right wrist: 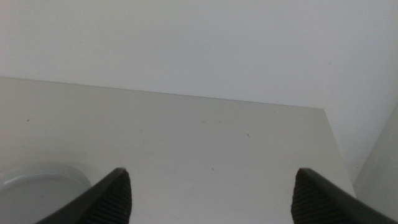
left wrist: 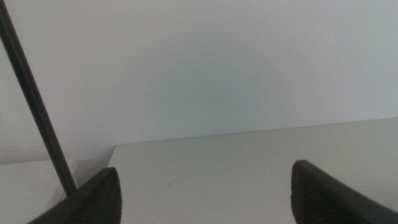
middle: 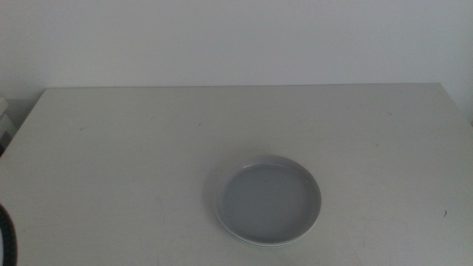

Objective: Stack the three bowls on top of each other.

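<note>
A pale grey-blue bowl (middle: 267,199) sits on the white table, right of centre and near the front edge. It rests inside another bowl, whose white rim (middle: 247,238) shows along its front-left edge. No other bowl can be made out in the stack. Part of the bowl stack's rim (right wrist: 38,179) shows in the right wrist view, beside one jaw. My right gripper (right wrist: 211,190) is open and holds nothing. My left gripper (left wrist: 205,190) is also open and empty, over bare table. Neither gripper appears in the middle view.
The white table (middle: 133,148) ends at a pale wall at the back. A dark cable (middle: 7,233) curls at the bottom left corner of the middle view. A thin dark rod (left wrist: 36,106) crosses the left wrist view. The table's corner (right wrist: 323,112) shows in the right wrist view.
</note>
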